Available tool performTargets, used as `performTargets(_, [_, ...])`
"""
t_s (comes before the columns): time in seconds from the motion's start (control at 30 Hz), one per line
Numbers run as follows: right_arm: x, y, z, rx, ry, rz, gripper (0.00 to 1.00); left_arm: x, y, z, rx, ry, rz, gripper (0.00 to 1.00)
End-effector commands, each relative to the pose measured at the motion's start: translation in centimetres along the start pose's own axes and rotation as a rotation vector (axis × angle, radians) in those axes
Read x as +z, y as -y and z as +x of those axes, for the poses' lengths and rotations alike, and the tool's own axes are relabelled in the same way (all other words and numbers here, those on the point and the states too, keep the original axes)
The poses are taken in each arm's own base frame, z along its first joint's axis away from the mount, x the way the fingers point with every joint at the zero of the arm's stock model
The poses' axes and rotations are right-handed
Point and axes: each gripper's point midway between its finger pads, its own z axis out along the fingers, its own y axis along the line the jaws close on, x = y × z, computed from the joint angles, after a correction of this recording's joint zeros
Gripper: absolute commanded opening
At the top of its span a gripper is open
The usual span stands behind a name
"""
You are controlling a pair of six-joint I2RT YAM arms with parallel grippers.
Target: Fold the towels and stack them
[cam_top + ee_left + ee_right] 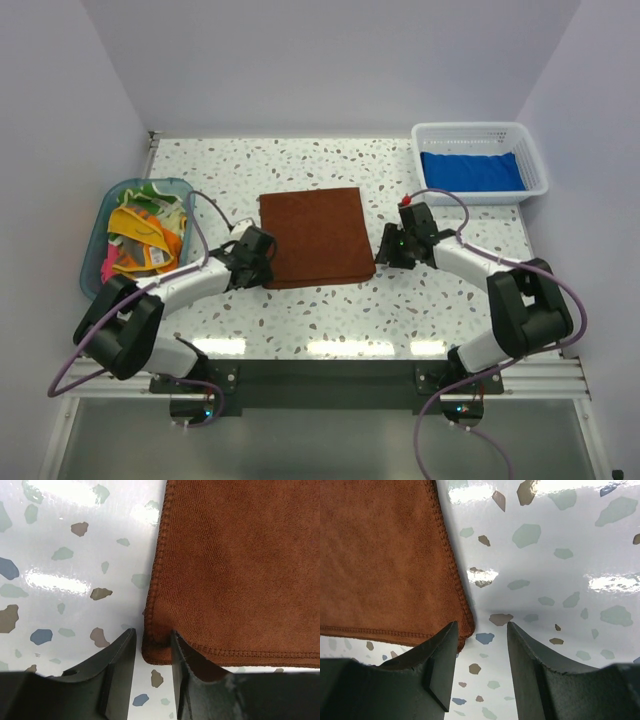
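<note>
A rust brown towel [315, 236] lies flat in the middle of the table. My left gripper [264, 268] is at its near left corner. In the left wrist view the jaws [153, 637] stand a little apart with the towel's corner [157, 642] between them, not pinched. My right gripper [381, 258] is at the near right corner. In the right wrist view it [481, 630] is open, and the towel's corner [462, 625] lies by the left finger. A royal blue towel [470, 170] lies folded in the white basket. Several patterned towels [145, 235] lie crumpled in the teal tub.
The white mesh basket [480, 128] stands at the back right. The translucent teal tub [95, 235] stands at the left edge. White walls close in the table on three sides. The terrazzo tabletop [330, 310] shows in front of the towel.
</note>
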Motion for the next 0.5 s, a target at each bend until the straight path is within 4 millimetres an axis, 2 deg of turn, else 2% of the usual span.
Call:
performTargets(0.0, [0.41,-0.4,-0.44,0.015,0.02,-0.026,0.47,-0.5,2.17,-2.33,-0.03,0.064,0.05,0.41])
performTargets(0.47, [0.38,-0.02,-0.34,-0.01,0.016,-0.013,0.47,0.19,3.03,-2.69,-0.01,0.053,0.047,0.41])
